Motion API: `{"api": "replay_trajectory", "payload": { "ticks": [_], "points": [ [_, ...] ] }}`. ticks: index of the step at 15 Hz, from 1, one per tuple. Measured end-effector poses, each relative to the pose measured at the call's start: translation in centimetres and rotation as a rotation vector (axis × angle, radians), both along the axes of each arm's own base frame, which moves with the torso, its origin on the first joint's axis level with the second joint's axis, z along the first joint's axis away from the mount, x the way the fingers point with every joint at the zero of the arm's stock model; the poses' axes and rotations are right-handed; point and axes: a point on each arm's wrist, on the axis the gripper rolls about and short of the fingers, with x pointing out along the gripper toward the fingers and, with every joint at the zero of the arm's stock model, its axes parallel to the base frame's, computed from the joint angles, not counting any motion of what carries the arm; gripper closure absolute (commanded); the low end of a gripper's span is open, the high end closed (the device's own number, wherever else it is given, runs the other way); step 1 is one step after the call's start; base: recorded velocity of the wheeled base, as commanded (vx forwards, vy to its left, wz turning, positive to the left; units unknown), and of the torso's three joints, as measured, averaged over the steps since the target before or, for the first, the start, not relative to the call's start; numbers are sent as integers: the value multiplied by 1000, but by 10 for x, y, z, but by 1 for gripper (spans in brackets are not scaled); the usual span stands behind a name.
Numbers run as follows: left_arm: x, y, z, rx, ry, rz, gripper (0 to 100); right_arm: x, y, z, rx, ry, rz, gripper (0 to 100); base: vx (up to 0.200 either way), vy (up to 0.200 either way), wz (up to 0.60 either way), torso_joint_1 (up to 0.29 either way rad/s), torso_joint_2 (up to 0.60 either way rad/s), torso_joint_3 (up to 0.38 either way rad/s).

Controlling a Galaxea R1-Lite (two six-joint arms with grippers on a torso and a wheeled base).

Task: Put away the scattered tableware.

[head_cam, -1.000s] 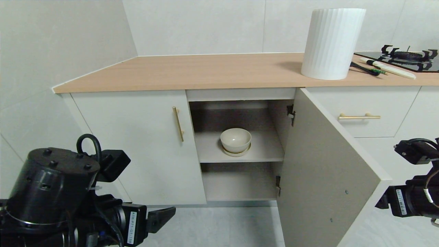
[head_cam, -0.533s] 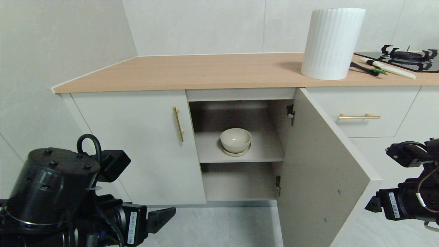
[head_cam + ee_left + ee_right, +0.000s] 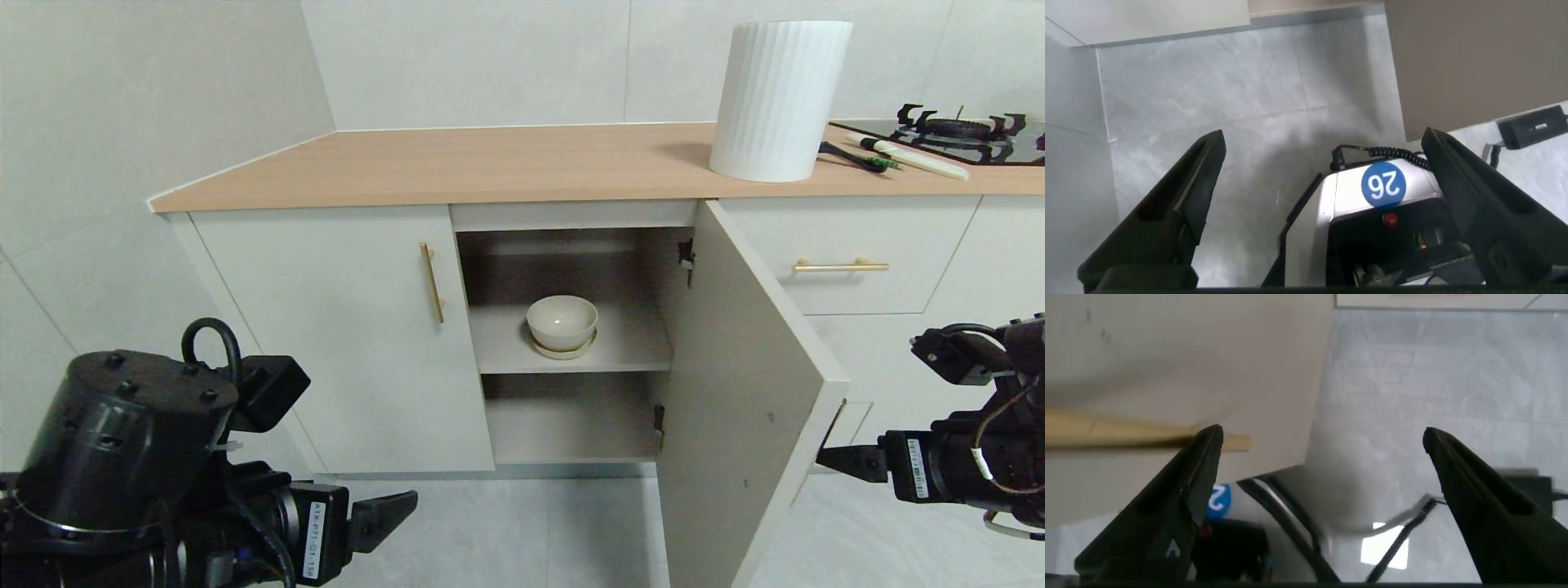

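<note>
A beige bowl [image 3: 562,320] sits on a saucer [image 3: 562,351] on the upper shelf of the open cupboard. The cupboard door [image 3: 751,384] stands swung out to the right. My right gripper [image 3: 837,459] is low behind the door's outer face, open, with the door's gold handle [image 3: 1143,434] beside one finger [image 3: 1188,498] and nothing between the jaws. Low at the left, over the floor and away from the cupboard, my left gripper [image 3: 384,514] is open and empty [image 3: 1323,188].
On the wooden counter [image 3: 490,167] stand a tall white ribbed cylinder [image 3: 775,98] and several long utensils [image 3: 894,157] by the stove [image 3: 955,129]. The left cupboard door [image 3: 343,327] is closed. A drawer with a gold handle [image 3: 841,265] is at the right. Grey floor [image 3: 522,531] lies in front.
The camera has pulled back slightly. The open door has swung partway inward, and my right gripper has moved left to its outer face. The left arm has kept still.
</note>
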Motion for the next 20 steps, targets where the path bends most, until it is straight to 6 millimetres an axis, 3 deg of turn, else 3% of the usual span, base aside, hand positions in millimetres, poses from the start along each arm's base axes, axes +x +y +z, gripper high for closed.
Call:
{"api": "replay_trajectory", "payload": {
  "ticks": [7,12,20],
  "points": [
    [0,0,0,-1,0,-1,0,9,17,-1,98,-33,-19,0,0,0,0,0,0,0],
    [-1,1,3,-11,-11,0,0,20,43,-3,120,-93,69,0,0,0,0,0,0,0],
    [-1,3,10,-36,-43,9,0,76,106,3,93,-125,222,0,0,0,0,0,0,0]
  ]
}}
